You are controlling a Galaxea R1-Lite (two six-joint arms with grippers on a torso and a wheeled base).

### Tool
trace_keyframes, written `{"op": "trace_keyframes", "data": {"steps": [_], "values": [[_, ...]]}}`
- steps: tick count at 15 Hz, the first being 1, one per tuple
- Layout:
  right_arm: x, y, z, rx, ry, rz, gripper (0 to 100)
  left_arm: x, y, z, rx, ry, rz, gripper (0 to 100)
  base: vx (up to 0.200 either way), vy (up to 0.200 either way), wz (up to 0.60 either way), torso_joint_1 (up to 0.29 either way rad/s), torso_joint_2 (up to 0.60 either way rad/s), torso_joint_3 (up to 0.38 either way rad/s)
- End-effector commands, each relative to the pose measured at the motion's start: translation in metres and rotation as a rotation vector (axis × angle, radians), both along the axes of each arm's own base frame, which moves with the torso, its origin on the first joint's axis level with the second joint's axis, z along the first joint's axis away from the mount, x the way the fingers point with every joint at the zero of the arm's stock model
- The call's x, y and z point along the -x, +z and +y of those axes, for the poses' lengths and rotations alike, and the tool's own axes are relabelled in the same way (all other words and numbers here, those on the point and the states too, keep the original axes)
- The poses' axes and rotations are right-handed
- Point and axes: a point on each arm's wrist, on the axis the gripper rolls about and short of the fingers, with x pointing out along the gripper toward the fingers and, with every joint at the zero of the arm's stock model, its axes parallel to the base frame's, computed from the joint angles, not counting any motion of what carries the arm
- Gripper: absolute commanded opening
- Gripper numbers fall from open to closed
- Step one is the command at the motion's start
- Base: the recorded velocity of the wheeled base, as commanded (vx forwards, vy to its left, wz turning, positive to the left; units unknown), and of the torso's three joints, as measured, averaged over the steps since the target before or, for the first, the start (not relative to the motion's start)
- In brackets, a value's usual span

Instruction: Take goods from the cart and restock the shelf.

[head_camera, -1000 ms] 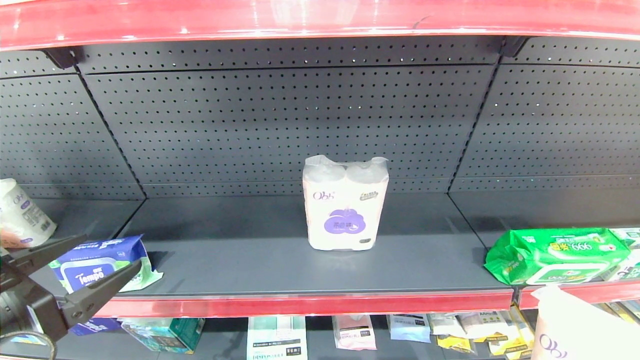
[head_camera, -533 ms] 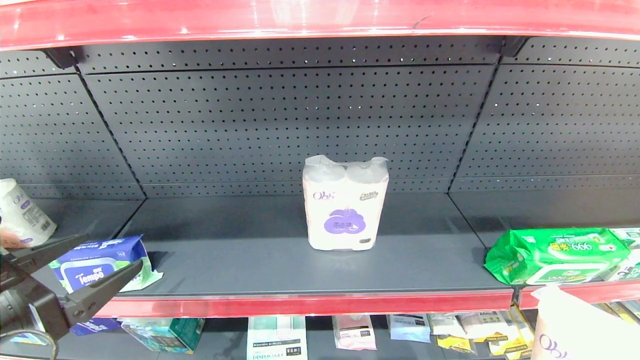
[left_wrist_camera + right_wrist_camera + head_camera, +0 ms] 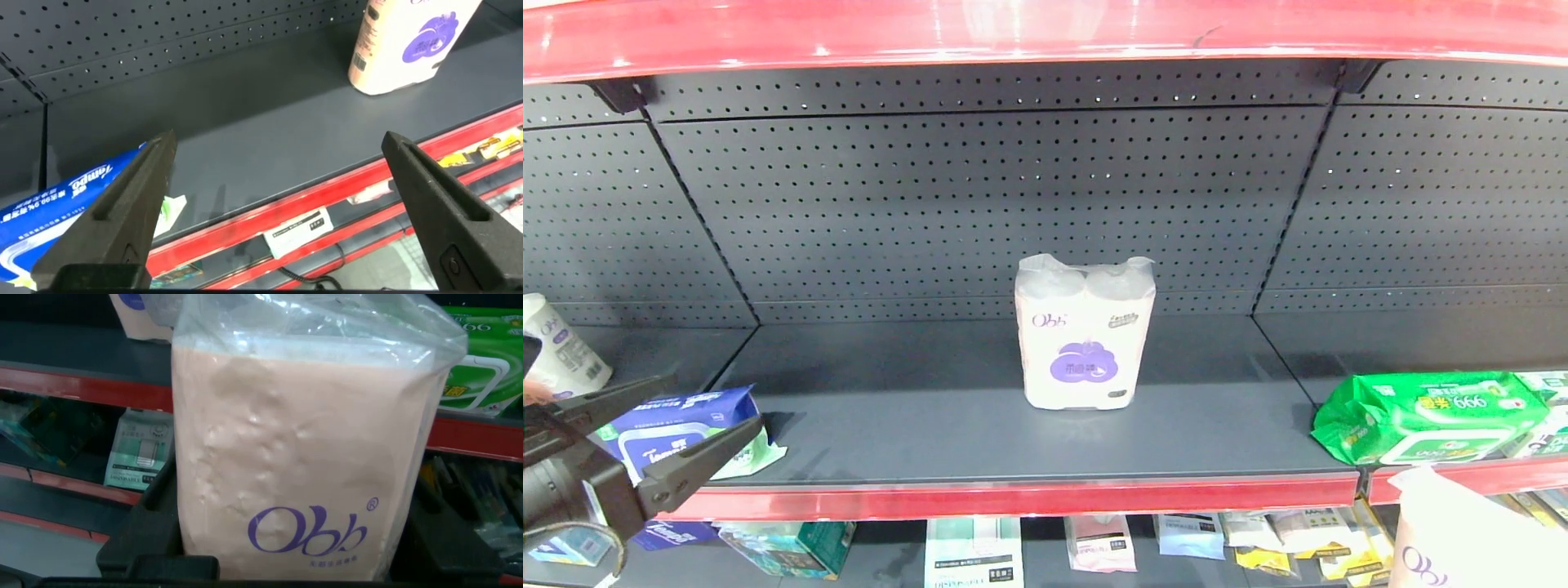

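The right claw (image 3: 298,498) clamps a tissue pack (image 3: 1462,531) upright, below the shelf (image 3: 915,408) front. The bare spot right of the standing pack (image 3: 1085,339) lies up-left, probably nearest (left claw (image 3: 709,402) gapes, empty).

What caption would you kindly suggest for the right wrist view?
Right gripper holds a wrapped tissue pack in front of the red-edged shelf.

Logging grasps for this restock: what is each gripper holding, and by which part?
The right gripper holds a wrapped tissue pack, clamped across its opposite sides near one end. The left gripper is open and empty.
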Motion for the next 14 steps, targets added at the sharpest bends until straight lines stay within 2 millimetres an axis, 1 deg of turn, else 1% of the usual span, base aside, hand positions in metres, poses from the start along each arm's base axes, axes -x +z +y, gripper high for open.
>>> {"op": "trace_keyframes", "data": {"steps": [1,5,7,8,9,10,11,13,14], "values": [[0.000,0.000,0.000,0.001,0.000,0.001,0,-0.002,-0.001,0.000,0.001,0.000,0.011,100,0.000,0.000,-0.60,-0.002,0.01,0.007],[0.000,0.000,0.000,0.001,0.003,0.001,0,-0.005,-0.003,-0.001,0.006,-0.021,0.024,100,0.000,0.000,-0.60,-0.001,0.00,0.001],[0.000,0.000,0.000,0.001,0.003,0.001,0,-0.009,-0.004,-0.002,0.018,-0.066,0.038,100,0.000,0.000,0.00,0.000,0.00,0.000],[0.000,0.000,0.000,0.001,0.003,0.001,0,-0.015,-0.004,-0.002,0.022,-0.076,0.050,100,0.000,0.000,0.00,0.000,0.00,0.000],[0.000,0.000,0.000,0.001,0.002,0.000,0,-0.021,-0.003,-0.003,0.029,-0.109,0.061,100,0.000,0.000,0.00,0.000,0.00,0.000],[0.000,0.000,0.000,0.001,0.002,0.001,0,-0.033,-0.001,-0.006,0.041,-0.180,0.072,100,0.000,0.000,0.00,0.000,0.00,0.000],[0.000,0.000,0.000,0.001,0.002,0.000,0,-0.045,-0.001,-0.006,0.033,-0.207,0.082,100,0.000,0.000,0.00,0.000,0.00,0.000],[0.000,0.000,0.000,0.001,0.002,0.000,0,-0.067,-0.003,-0.003,0.025,-0.212,0.110,100,0.000,0.000,0.00,0.000,0.00,0.000],[0.000,0.000,0.000,0.001,0.002,0.001,0,-0.085,-0.003,-0.002,0.026,-0.214,0.123,100,0.000,0.000,0.00,0.000,0.00,0.000]]}}
